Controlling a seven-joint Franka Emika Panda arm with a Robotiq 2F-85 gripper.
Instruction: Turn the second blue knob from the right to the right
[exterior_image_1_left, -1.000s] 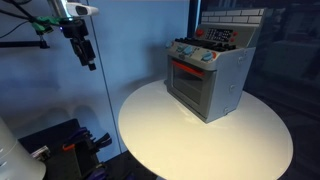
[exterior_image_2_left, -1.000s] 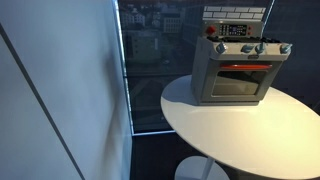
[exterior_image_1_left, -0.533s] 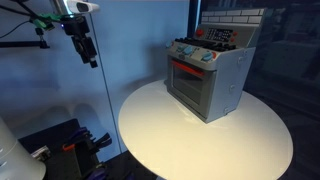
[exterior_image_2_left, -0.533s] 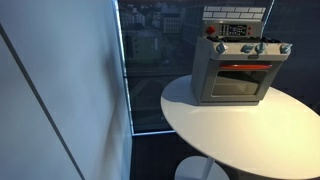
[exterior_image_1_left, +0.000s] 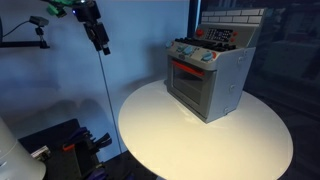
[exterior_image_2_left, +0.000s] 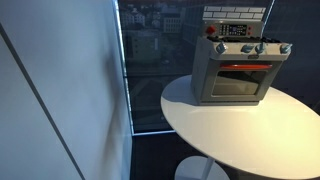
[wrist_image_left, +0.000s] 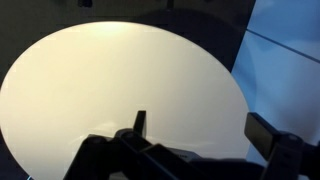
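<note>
Wrist view looks down on the round white tabletop (wrist_image_left: 110, 80) with almost nothing on the part it sees; the end effector (wrist_image_left: 200, 140) comes in from the bottom edge, its two dark fingers (wrist_image_left: 140, 124) spread well apart with nothing between them, so it is open and empty. Only a small grey part of the toy oven appears in this view, at the bottom behind the gripper, which I read as the camera pointing at the bare near side of the tabletop rather than at the work.

In an exterior view the end effector (exterior_image_1_left: 103, 46) hangs high in the air beside and above the tabletop (exterior_image_1_left: 160, 135), well apart from the toy oven (exterior_image_1_left: 208, 80), which stands upright toward the far side of the surface with its door facing the arm's side; that placement leaves the control row open to a frontal approach.

The row of blue knobs runs along the top front edge of the oven, above the door; the second blue knob from the right (exterior_image_2_left: 263, 47) sits in that row, though the knobs are small enough here that I cannot be sure exactly where one ends and the next begins; a red knob (exterior_image_2_left: 210, 30) sits apart on the back panel and is not the target.

By my judgement the task is at its very start: nothing touches the knob. The next move calls for a long travel across and down, then jaws narrowed around that one knob without catching its neighbours, which stand just beside it.
</note>
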